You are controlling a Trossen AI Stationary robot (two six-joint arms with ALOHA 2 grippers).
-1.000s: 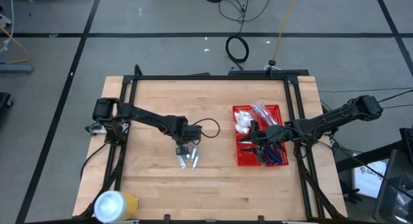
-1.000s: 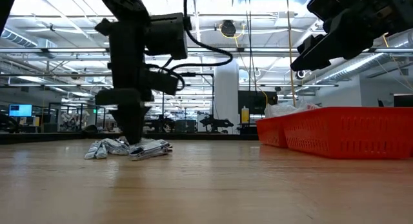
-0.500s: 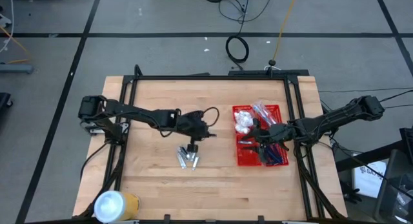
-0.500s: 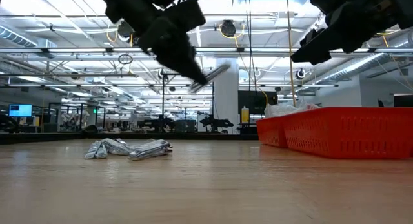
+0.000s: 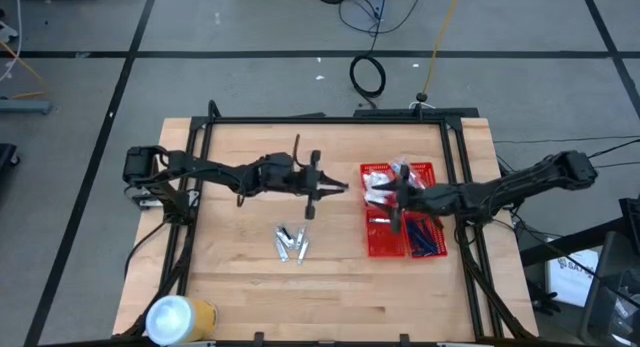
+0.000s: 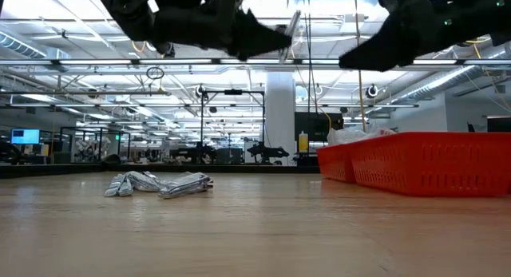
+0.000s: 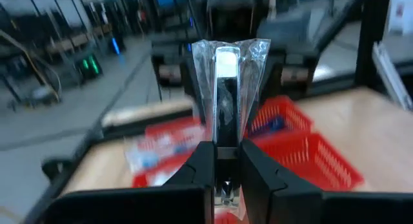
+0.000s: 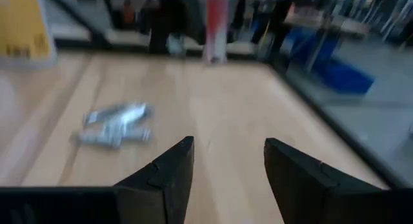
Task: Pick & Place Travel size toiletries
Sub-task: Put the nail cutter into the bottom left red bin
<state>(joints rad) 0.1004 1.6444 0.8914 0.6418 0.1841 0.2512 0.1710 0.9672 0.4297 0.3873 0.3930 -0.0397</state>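
Observation:
My left gripper (image 7: 225, 150) is shut on one of the travel size toiletries, a dark and silver stick in a clear wrapper (image 7: 226, 75). It hangs in the air (image 5: 338, 189) between the pile and the red basket (image 5: 372, 249). Several more silver-wrapped toiletries (image 5: 291, 243) lie in a loose pile on the wooden table (image 6: 160, 184). My right gripper (image 8: 229, 153) is open above the basket's left side (image 5: 388, 195), with nothing between its fingers. White packets (image 5: 377, 182) and blue-handled items (image 5: 425, 237) lie in the basket's compartments. My left gripper pinches the wrapped stick by its lower end (image 7: 225, 141) between its two fingers. The fingers lie about level and point toward the table's right edge. The stick stands up past the fingertips, slightly tilted (image 6: 292, 31), lifted clear of the table.
A large white-and-yellow roll (image 5: 178, 317) stands at the table's near left corner. A dark metal frame (image 5: 330, 120) runs round the table's edges. Bare wood lies between the pile and the basket (image 6: 431, 161).
My left gripper has risen from the pile with one wrapped stick, tipped from pointing down to about level, and gone toward the basket. The rest of the pile stays on the table. My right gripper has tipped up a little over the basket.

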